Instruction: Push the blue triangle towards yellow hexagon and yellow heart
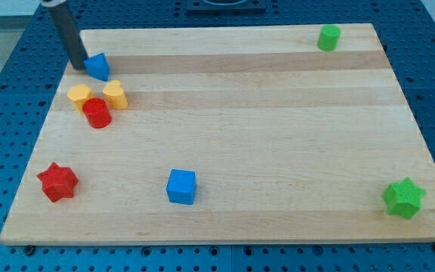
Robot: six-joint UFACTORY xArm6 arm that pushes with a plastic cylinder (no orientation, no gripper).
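So the dark rod's tip (77, 63) sits right against the far-left side of the small blue plastic triangle (97, 66), no jaws here. Makes sense: the yellow hexagon (79, 97) and yellow heart (115, 94) lie just nearer on the wooden surface (278, 136).

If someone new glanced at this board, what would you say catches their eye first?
Probably the tight cluster near the view's upper left: my tip sits right against the blue triangle, just above the yellow hexagon, yellow heart and red cylinder. After that, the lone blue cube at bottom centre and the green star at lower right stand out.
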